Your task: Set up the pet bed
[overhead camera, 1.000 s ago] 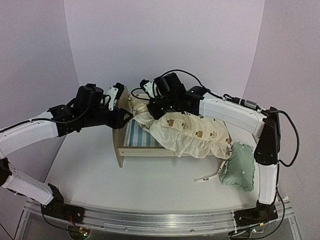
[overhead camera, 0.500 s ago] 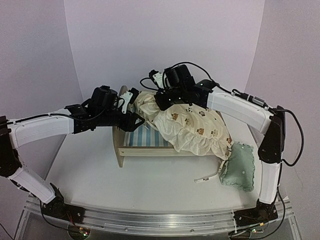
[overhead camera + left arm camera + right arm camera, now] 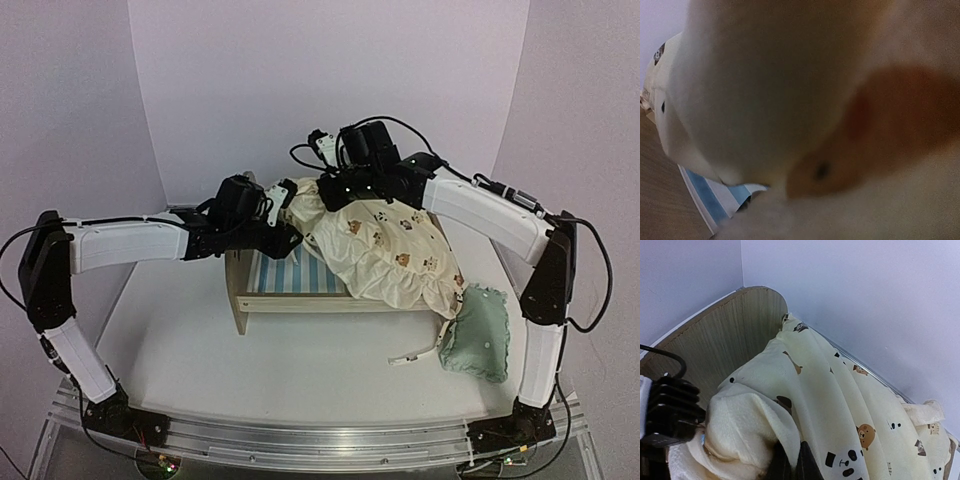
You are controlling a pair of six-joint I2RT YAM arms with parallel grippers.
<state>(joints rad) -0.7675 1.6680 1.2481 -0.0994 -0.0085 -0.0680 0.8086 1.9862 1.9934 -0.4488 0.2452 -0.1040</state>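
One pet bed (image 3: 300,302) sat mid-table, one bear-print cushion (image 3: 390,255) heaped over it, one mint pillow (image 3: 478,335) near right. Of two grippers, the right gripper (image 3: 790,467) pinched cushion fabric. The left gripper (image 3: 290,240) was pressed against cloth, grip unreadable.

We see soft, even light from above in the top view, with lilac-tinted walls and only faint shadows on the table (image 3: 300,380) under the bed (image 3: 300,303) and pillow (image 3: 478,335). The left wrist view is dim, warm and almost wholly blurred, since the cushion (image 3: 840,100) sits right against the lens (only blue stripes at lower left, the wooden board and some animal print read at all). The right wrist view is bright and sharp; the headboard (image 3: 725,335) grain is clear, though the lower left goes dark.
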